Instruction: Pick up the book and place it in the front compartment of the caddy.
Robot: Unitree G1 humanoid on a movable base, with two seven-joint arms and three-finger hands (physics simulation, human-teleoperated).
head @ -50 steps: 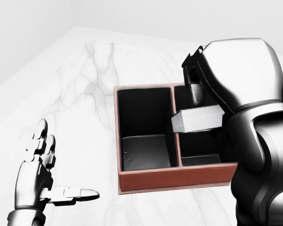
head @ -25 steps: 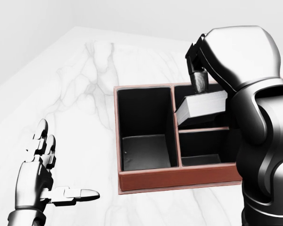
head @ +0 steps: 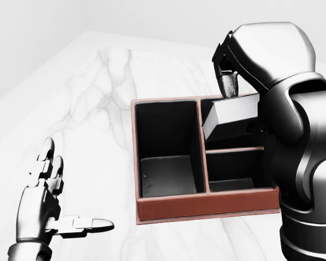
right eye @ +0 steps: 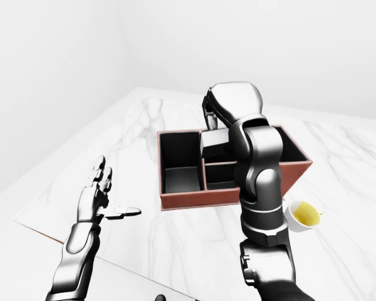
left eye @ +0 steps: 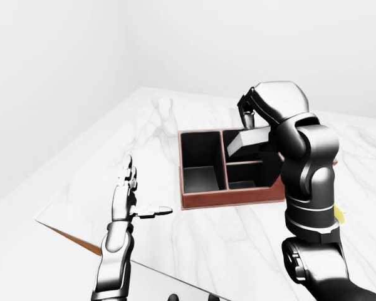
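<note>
The book [head: 232, 115] hangs tilted just under the right hand [head: 227, 76], whose fingers [head: 228, 85] pinch its upper edge in the head view. It sits over the upper right compartment of the caddy [head: 201, 206], above the divider; a second ago it hung lower, across the divider toward the view's bottom, and half a second ago it lay flatter. The left hand [head: 46, 204] rests open, well to the left of the caddy, fingers spread and thumb pointing at it, unchanged.

In the left-eye view the right arm arches over the caddy's right side on the marble table [left eye: 150, 125], hiding that side's wall.

In the right-eye view a white cup [right eye: 302, 215] with a yellow inside stands beside the right forearm, below the caddy's right corner.
</note>
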